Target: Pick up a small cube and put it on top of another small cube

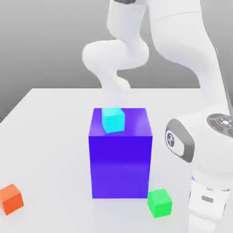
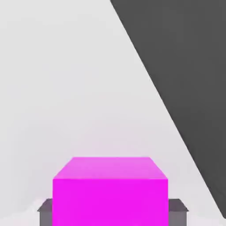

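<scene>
1. In the hand view our hand is clamped on a magenta cube: a grey finger presses one side face and its twin the opposite one, with the cube filling the gap between them.
2. We judge that cube to be rigid and light, with flat, smooth faces. Our hold on two opposite sides looks like the right one, since parallel faces give the pads full contact. A smooth face could still slip if the squeeze were weak or off-centre.
3. The magenta cube appears to rest on the pale desk, whose surface runs away behind it to a dark edge.
4. In the exterior view a tall blue block stands mid-desk and the hand is to its right, with the fingers and the cube below the picture's bottom edge. A small cyan cube shows at that block's top edge; whether it sits on top or just behind, we cannot tell.
5. A green cube lies near the block's base toward the exterior view's right. An orange cube lies well apart toward the exterior view's left.
6. Either small cube could serve as the base. We judge the tall blue block to be the main obstacle, so the carry must clear it.
</scene>
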Tool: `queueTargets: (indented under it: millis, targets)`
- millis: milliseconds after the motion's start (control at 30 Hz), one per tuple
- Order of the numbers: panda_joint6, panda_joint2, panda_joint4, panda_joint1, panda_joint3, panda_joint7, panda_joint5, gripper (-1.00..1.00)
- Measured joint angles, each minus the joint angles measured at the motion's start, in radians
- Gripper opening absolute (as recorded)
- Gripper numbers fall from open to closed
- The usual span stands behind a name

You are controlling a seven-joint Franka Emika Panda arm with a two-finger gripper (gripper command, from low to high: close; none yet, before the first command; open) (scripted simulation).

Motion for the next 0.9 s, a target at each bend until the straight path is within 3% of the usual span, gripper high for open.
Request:
queueTargets:
  millis: [200, 367, 533, 700, 733, 900]
  targets:
    - [-0.09, -0.117, -0.027, -0.005, 0.007, -0.008, 0.008, -1.0]
    - [-0.117, -0.3, -0.18, -0.049, -0.003, -0.139, -0.017, -1.0]
    - [-0.115, -0.466, -0.35, -0.097, -0.011, -0.344, 0.028, -1.0]
    - [0.021, -0.351, -0.372, -0.103, -0.009, -0.38, 0.035, -1.0]
    - [0.049, -0.322, -0.371, -0.102, -0.011, -0.377, 0.031, 1.0]
    - [0.049, -0.322, -0.371, -0.102, -0.011, -0.377, 0.031, 1.0]
